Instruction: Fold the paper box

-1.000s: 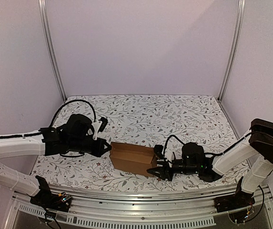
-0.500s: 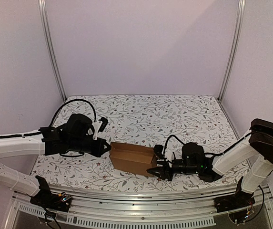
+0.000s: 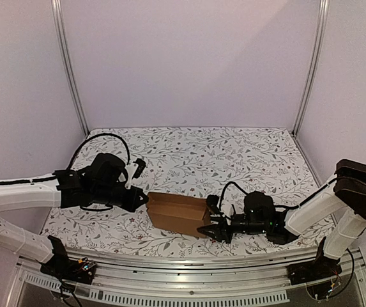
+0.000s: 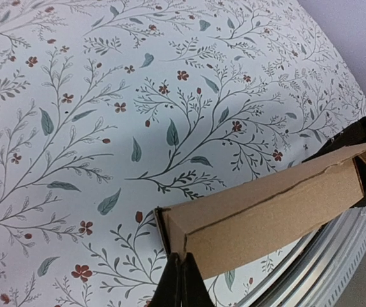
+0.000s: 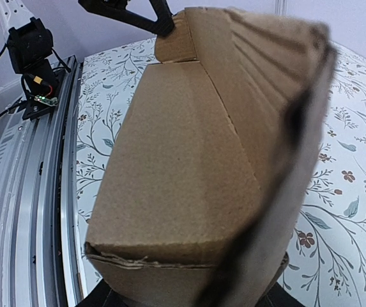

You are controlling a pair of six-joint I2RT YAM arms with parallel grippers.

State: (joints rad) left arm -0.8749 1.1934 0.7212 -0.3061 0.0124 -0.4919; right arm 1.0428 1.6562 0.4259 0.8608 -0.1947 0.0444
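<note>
The paper box point(image 3: 177, 213) is a plain brown carton lying on the floral tablecloth near the front edge, seen lengthwise in the left wrist view point(image 4: 278, 208). My left gripper point(image 3: 145, 199) is shut and holds nothing, its tips point(image 4: 181, 261) pressed against the carton's left end corner. My right gripper point(image 3: 212, 228) is closed on the carton's right end. In the right wrist view the carton point(image 5: 183, 166) fills the frame. One blurred carton flap point(image 5: 282, 204) crosses its right side and the fingers show only at the bottom edge.
The floral tablecloth point(image 3: 234, 153) covers the table. An aluminium rail point(image 3: 170, 281) runs along the near edge just in front of the box. Frame posts point(image 3: 68, 64) and pale walls close in the sides and back. The left arm's base point(image 5: 32, 48) shows beyond the rail.
</note>
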